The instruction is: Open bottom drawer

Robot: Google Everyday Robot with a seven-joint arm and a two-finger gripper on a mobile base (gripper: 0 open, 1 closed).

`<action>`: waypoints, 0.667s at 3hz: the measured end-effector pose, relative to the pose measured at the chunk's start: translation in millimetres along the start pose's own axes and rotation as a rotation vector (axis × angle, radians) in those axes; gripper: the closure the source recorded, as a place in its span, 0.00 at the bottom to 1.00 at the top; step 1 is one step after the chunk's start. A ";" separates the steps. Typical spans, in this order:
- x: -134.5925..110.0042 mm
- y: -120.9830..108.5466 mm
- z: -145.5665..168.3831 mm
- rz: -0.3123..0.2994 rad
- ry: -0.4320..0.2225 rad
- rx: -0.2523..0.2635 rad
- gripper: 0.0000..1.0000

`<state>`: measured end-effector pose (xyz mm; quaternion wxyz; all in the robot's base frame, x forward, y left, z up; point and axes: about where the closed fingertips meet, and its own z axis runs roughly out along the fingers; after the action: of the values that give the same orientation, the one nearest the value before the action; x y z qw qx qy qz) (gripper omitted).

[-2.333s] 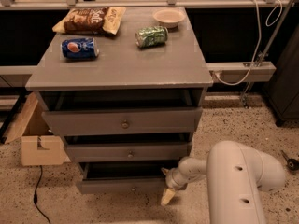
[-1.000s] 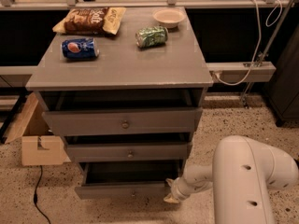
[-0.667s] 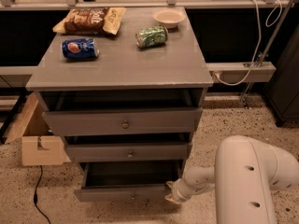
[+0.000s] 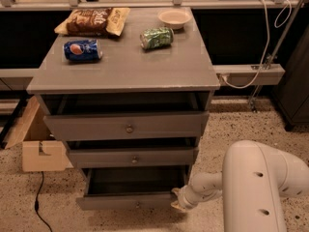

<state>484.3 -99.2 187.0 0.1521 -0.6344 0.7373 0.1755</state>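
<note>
Camera view puts the gripper [image 4: 176,200] low at the right front corner of the bottom drawer [image 4: 126,203], against its edge; whether it grasps anything cannot be told. The bottom drawer stands pulled out beneath two larger grey drawer fronts. Speckled floor [image 4: 231,124] surrounds the cabinet. On the cabinet top [image 4: 125,74] lie a blue can [image 4: 82,50], a green can [image 4: 156,37], a chip bag [image 4: 92,21] and a bowl [image 4: 174,17]. A cardboard box [image 4: 36,144] sits on the left.

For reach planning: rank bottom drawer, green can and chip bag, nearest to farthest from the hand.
1. Bottom drawer: the hand is at its front's right end, low by the floor.
2. Green can: tabletop, right of centre.
3. Chip bag: tabletop's far left corner.
</note>
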 end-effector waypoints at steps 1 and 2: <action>0.0 0.0 0.0 0.000 0.000 0.000 0.42; -2.5 0.4 -5.1 0.000 0.000 0.000 0.19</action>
<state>484.3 -99.2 192.8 0.1520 -0.6345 0.7373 0.1754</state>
